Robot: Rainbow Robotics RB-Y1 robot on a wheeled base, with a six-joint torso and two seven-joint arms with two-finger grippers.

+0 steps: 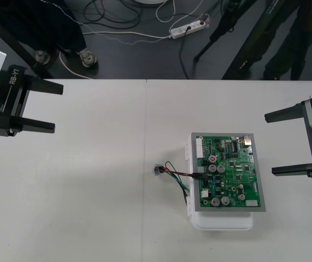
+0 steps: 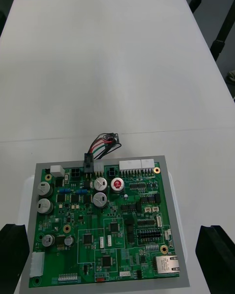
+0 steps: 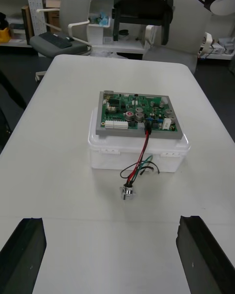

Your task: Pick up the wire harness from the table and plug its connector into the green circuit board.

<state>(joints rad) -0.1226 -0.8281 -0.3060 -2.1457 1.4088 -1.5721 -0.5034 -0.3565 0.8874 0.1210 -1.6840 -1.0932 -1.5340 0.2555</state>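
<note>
Beside the white base [image 3: 137, 153], harness socket [image 3: 129, 191] on table [image 3: 58, 176], plug [image 2: 88, 162] in board [image 2: 122, 210]

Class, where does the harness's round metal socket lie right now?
In the front view the socket lies on the table just left of the green circuit board, joined by its wires to the plug at the board's left edge.

Plain white rectangular table [image 1: 79, 180] fills most of frame; thin seam [image 1: 145, 120] runs down centre. Lower right of centre: white plastic base [image 1: 224, 222] flat on tabletop, green circuit board [image 1: 228, 172] on top. Just left of base, beside seam: round metal socket [image 1: 157, 170] of thin red, black and green wire harness [image 1: 177, 174] rests on table.
</note>
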